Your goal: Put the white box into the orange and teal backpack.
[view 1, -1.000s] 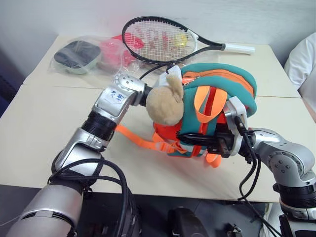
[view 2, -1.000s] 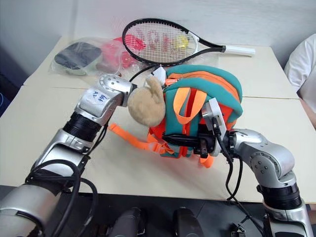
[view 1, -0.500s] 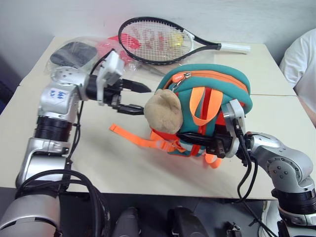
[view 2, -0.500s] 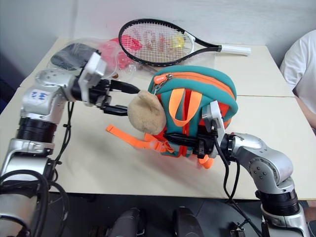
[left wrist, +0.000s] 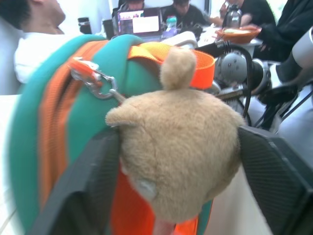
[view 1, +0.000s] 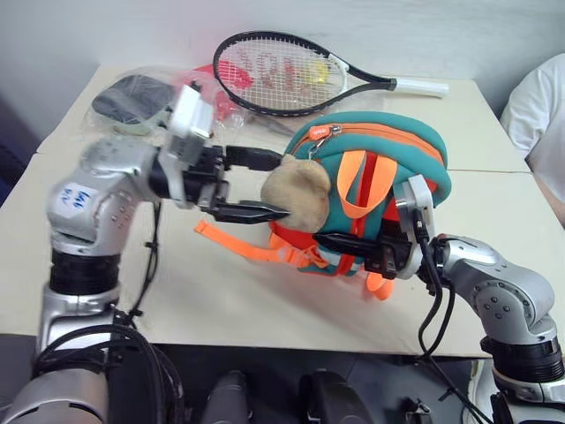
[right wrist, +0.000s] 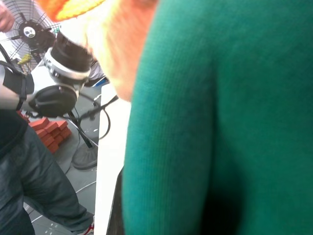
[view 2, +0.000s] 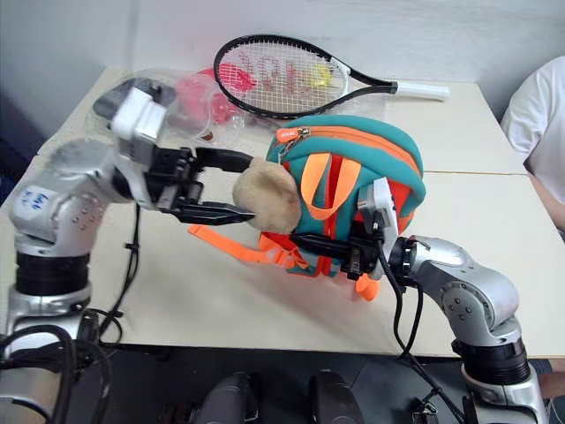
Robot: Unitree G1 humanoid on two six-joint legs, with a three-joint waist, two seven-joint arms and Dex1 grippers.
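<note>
While the right gripper (view 1: pixel 346 245) stays clamped on the soft teal-and-orange backpack (view 1: pixel 388 155), the left gripper (view 1: pixel 265 185) gapes around its tan plush toy (view 1: pixel 298 194).

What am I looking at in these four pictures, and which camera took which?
A two-armed humanoid robot stands at a beige table. Two pictures come from its head, looking down; the other two from a camera on each wrist. The left gripper has its two black fingers on either side of the tan plush toy attached to the orange and teal backpack; the left wrist view shows the toy between the fingers. The right gripper is shut on the backpack's lower front. Behind lie a tennis racket and clear plastic bags. A person's white sleeve shows at the edge.
</note>
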